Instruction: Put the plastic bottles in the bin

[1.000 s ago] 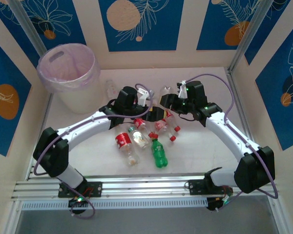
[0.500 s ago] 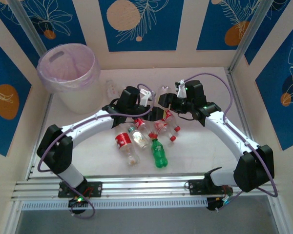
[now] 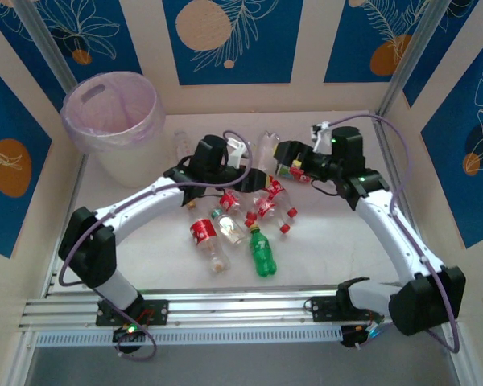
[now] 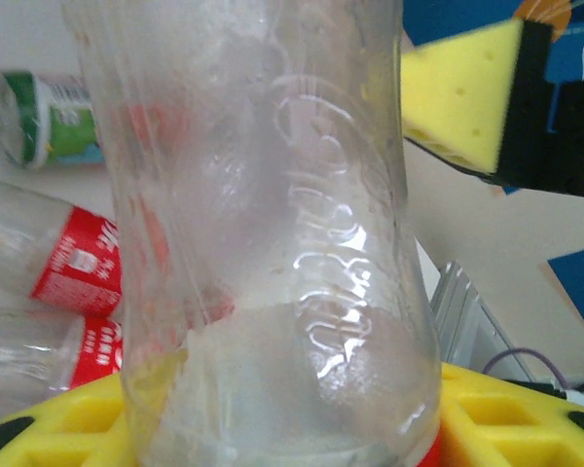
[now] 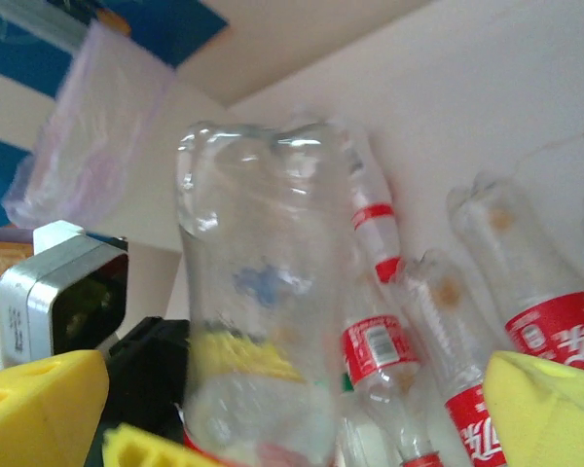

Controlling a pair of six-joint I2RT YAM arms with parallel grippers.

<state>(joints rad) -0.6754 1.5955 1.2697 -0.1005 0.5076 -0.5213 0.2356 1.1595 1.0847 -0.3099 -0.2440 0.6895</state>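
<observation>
Bin (image 3: 133, 165) is your landmark. Right of it, your left gripper (image 4: 282, 428) pinches a clear bottle (image 4: 263, 195) upright, probably for carrying binward. Farther right of the bin, your right gripper (image 3: 286, 163) gapes wide, holding nothing, leaving room.

Probably a robotics lab cell: aluminium-profile frame (image 3: 241, 310), blue printed wall panels (image 3: 229, 40), white tabletop (image 3: 338, 249).
</observation>
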